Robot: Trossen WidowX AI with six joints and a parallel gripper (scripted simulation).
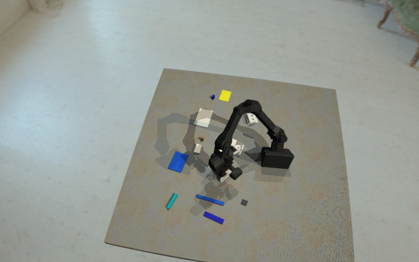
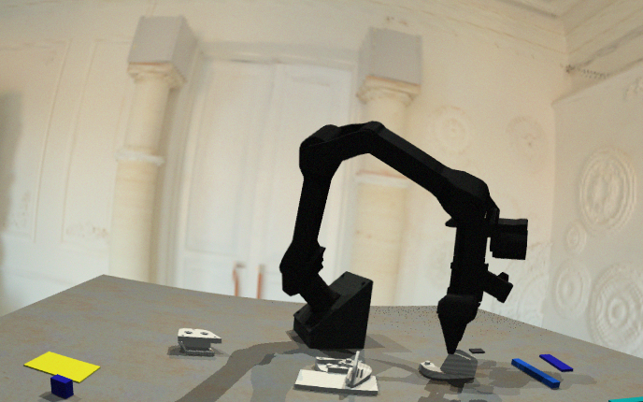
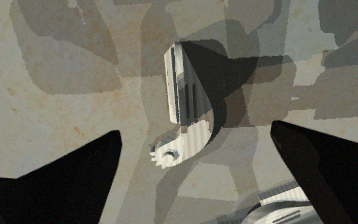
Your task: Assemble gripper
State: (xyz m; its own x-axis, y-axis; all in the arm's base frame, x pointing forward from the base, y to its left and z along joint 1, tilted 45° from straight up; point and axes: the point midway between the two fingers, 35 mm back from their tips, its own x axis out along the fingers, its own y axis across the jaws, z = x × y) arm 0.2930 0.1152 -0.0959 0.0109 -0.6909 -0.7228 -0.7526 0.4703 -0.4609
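Observation:
A loose white jaw (image 1: 224, 177) (image 2: 459, 366) (image 3: 199, 136) lies on the table, its toothed end with a round hub toward the bottom in the wrist view. My gripper (image 2: 451, 352) (image 3: 196, 132) is open and empty, pointing down over this jaw, with a finger on either side of it in the wrist view. The white gripper base (image 2: 332, 384) has the other jaw (image 2: 361, 375) on top; whether that jaw sits on its pin I cannot tell. My arm partly hides the base in the top view. The housing plate (image 1: 251, 118) (image 2: 198, 333), with two holes, stands apart at the back.
Near the loose jaw are a blue bar (image 1: 210, 200) (image 2: 535, 373), a dark blue bar (image 1: 214, 217) and a dark grey square (image 1: 243, 202). A blue sheet (image 1: 178, 161), a beige block (image 1: 197, 148), an orange cube (image 1: 201, 138) and a white panel (image 1: 203, 117) lie farther left.

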